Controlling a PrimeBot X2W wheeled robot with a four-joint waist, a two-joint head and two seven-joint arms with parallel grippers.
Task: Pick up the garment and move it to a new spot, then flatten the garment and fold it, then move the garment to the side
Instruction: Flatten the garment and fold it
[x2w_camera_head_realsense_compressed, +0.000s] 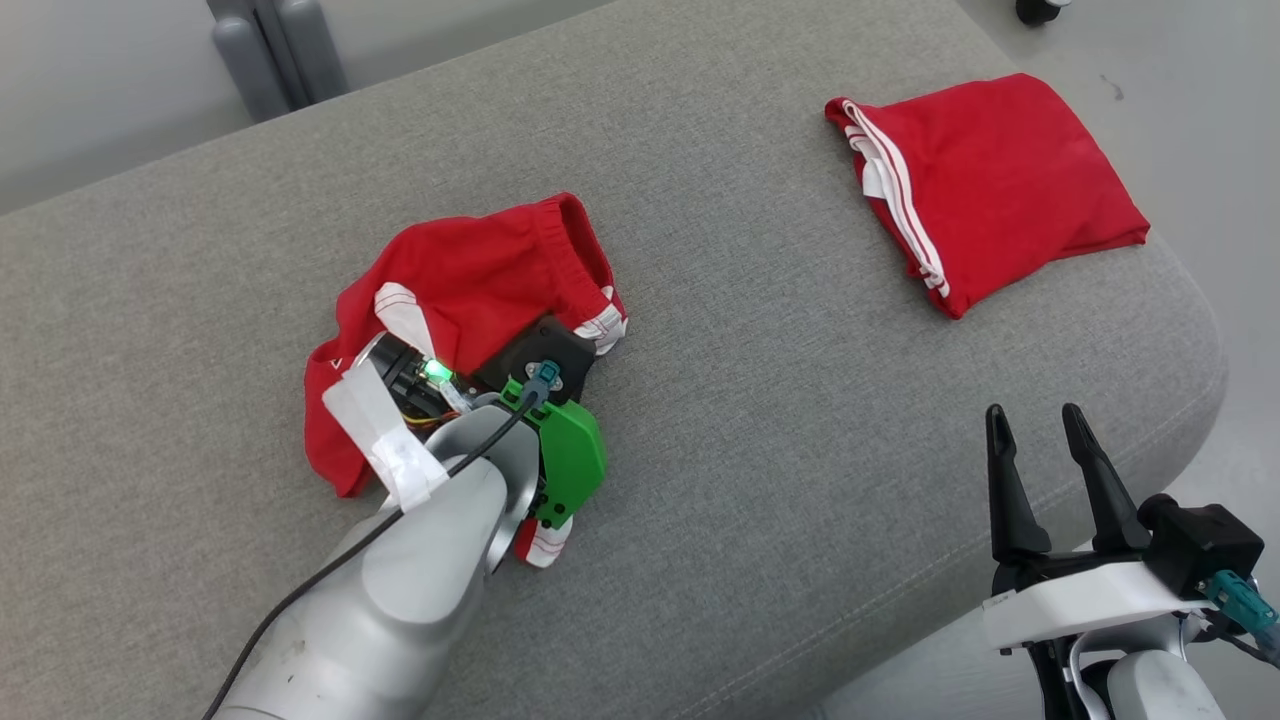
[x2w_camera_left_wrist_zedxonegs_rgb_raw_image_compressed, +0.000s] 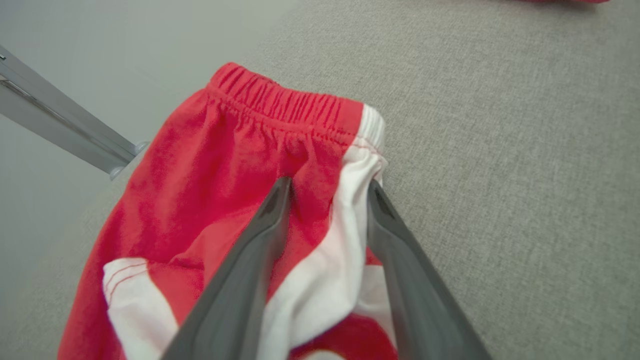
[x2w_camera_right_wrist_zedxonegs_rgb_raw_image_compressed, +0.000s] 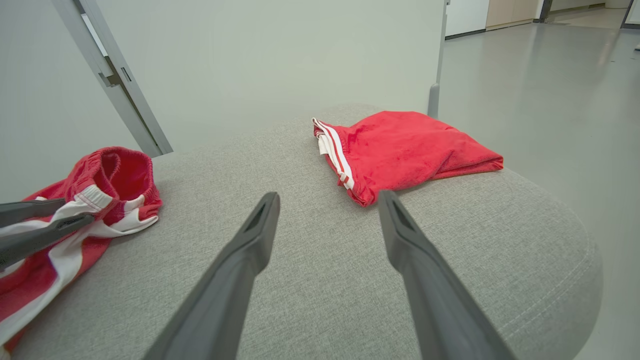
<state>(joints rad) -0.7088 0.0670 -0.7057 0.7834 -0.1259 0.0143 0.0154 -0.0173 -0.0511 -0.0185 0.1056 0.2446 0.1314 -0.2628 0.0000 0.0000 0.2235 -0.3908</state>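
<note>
Crumpled red garment (x2w_camera_head_realsense_compressed: 460, 270), left-centre on grey cushion (x2w_camera_head_realsense_compressed: 750, 400), waistband (x2w_camera_left_wrist_zedxonegs_rgb_raw_image_compressed: 285, 102) far end: left end effector (x2w_camera_left_wrist_zedxonegs_rgb_raw_image_compressed: 328, 184) half-closed astride its white stripe (x2w_camera_left_wrist_zedxonegs_rgb_raw_image_compressed: 320, 270), hold uncertain; right end effector (x2w_camera_head_realsense_compressed: 1033, 410) wide open, empty, well apart.

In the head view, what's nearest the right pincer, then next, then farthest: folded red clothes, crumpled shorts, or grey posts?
1. Folded red clothes, just ahead of the right pincer.
2. Crumpled shorts, off to its left.
3. Grey posts, far top-left corner.
</note>
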